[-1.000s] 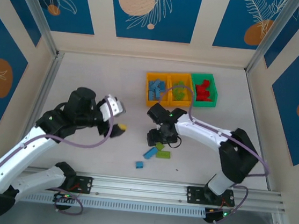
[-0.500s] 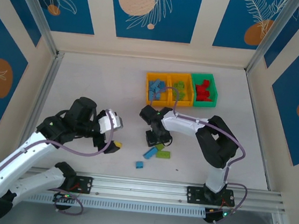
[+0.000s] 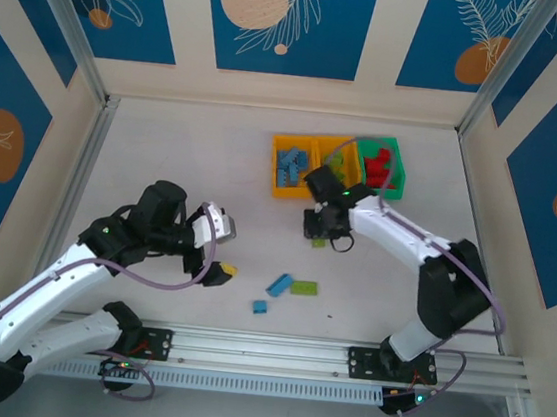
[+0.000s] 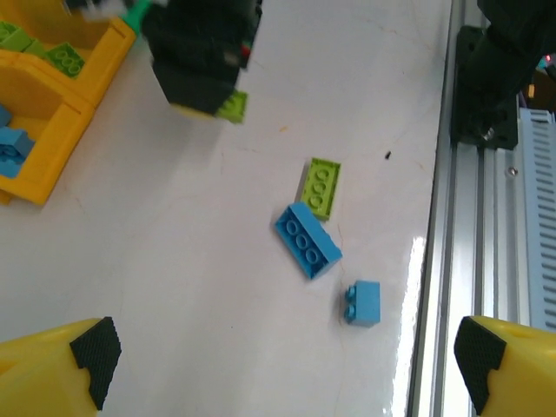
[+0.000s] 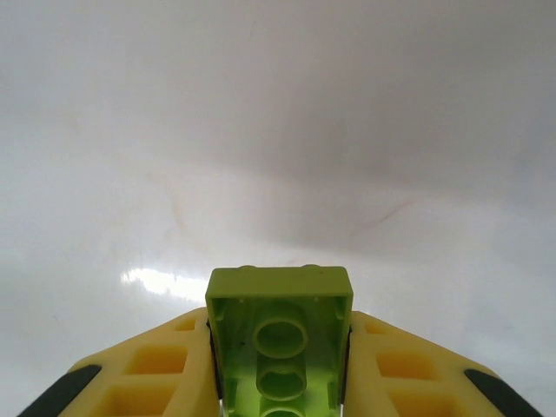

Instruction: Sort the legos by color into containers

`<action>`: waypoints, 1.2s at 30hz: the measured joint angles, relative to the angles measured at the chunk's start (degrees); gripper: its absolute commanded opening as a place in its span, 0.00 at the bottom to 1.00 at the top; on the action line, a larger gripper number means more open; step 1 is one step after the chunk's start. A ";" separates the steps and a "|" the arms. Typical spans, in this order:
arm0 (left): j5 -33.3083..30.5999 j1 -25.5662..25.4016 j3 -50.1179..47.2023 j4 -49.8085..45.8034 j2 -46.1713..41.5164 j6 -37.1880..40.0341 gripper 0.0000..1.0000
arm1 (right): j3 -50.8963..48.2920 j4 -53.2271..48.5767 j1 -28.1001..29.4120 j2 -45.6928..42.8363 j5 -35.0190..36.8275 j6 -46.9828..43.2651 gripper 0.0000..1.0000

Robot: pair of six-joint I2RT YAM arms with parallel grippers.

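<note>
White tabletop (image 3: 184, 157), walled by blue-and-cream panels (image 3: 280, 18), is what I work over. From the top external view, the containers (image 3: 274, 168) sit upper centre. My right gripper (image 3: 320, 237) hangs just below them, clamped on a lime brick (image 3: 319, 241). The middle bin (image 3: 336, 141), the one holding greens, lies near and straight up-frame from it. My left gripper (image 3: 220, 260) is lower left, jaws wide apart and holding nothing. 3 loose legos (image 3: 280, 285) lie to its right, nearer it than the right arm's base.

On the left wrist view, a lime one (image 4: 320, 188) lies just beside a long blue one (image 4: 307, 240), with a small blue one (image 4: 363, 302) lower right.

On the right wrist view, yellow fingers (image 5: 165, 365) pinch the brick's sides, and its long axis runs along them.
</note>
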 measured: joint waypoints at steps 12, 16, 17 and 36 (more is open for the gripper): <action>-10.80 -1.84 0.04 6.75 4.59 -11.50 1.00 | 35.47 4.59 -14.49 23.45 3.21 -6.08 0.56; -13.79 -2.60 0.22 6.75 4.59 -12.76 1.00 | 43.91 -0.11 -14.56 30.64 4.07 -6.84 0.64; -14.23 -2.67 0.22 6.73 4.59 -12.90 1.00 | 44.13 -1.07 -14.56 30.69 4.13 -6.88 0.64; -13.97 -3.30 0.26 9.03 7.76 -10.23 1.00 | -6.95 -7.37 5.44 -17.38 0.98 9.79 0.72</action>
